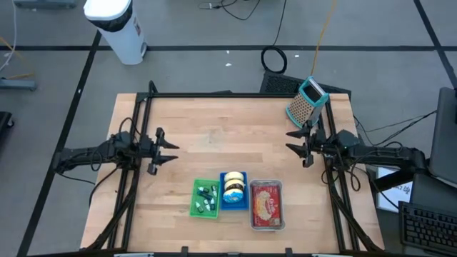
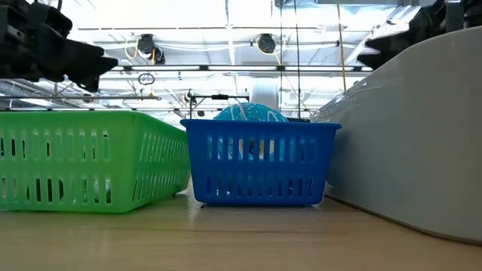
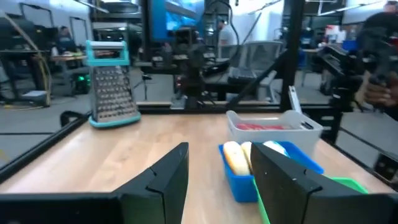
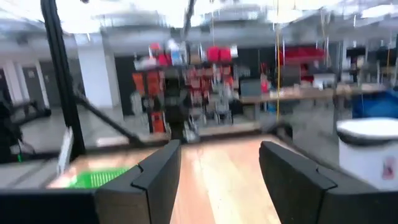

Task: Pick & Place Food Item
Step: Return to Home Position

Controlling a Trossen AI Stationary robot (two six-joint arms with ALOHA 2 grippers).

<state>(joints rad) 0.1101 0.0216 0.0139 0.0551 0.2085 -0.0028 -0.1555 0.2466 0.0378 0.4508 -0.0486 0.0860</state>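
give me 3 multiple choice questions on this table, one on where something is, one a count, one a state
1. Where on the table does the box grater stand?
A) near left corner
B) far right corner
C) the middle

2. How many containers stand in the row at the near edge?
A) two
B) three
C) five

3. The left gripper is:
A) open, holding nothing
B) shut on a bottle
C) shut on the grater

Answers:
1 B: the high view shows it at the far right corner, just beyond the right gripper.
2 B: green bin, blue bin and clear tray stand side by side.
3 A: its fingers stand apart over bare wood.
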